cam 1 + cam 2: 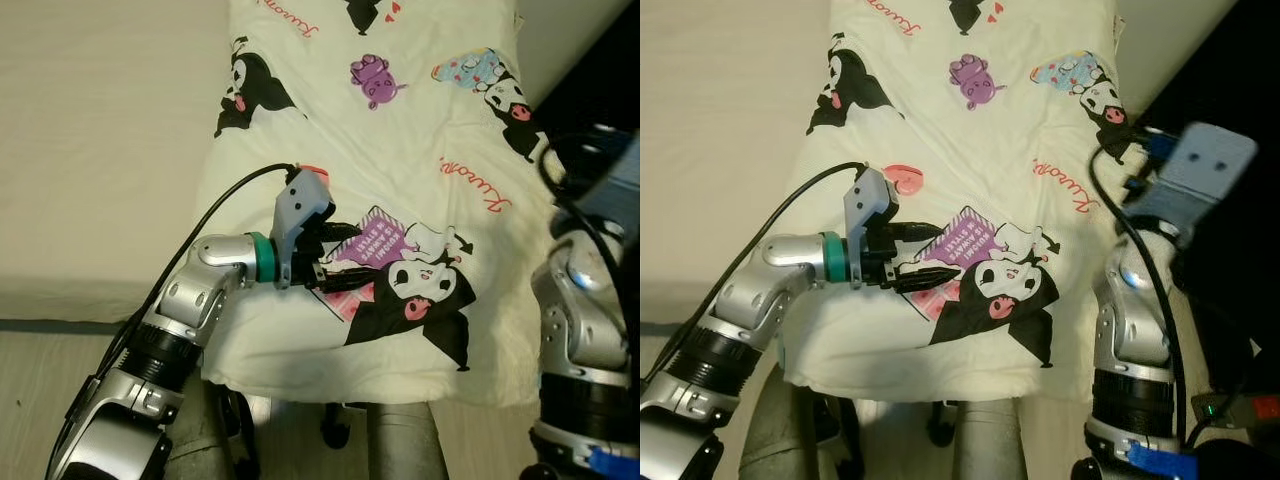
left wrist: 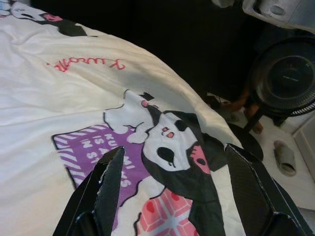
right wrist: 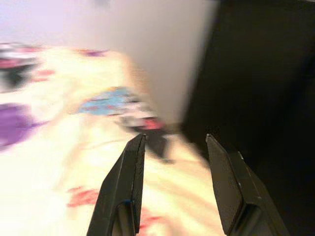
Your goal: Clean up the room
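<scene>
A cream blanket [image 1: 400, 130] printed with black-and-white cartoon figures lies spread over the bed, its front edge hanging toward me. My left gripper [image 1: 345, 255] reaches in from the left and hovers just above the purple and pink print [image 2: 98, 152] near that edge. It stands open with nothing between its fingers [image 2: 110, 182]. My right arm [image 1: 1135, 290] is raised at the blanket's right edge. The right gripper [image 3: 176, 136] is open and empty, pointing over the blanket's far right corner in a blurred view.
A bare beige mattress [image 1: 100, 150] stretches to the left of the blanket. To the right of the bed the space is dark, with a black floor fan [image 2: 288, 78] and a grey slipper [image 2: 284, 157] on the floor. A pale wall [image 3: 157, 54] rises behind the bed.
</scene>
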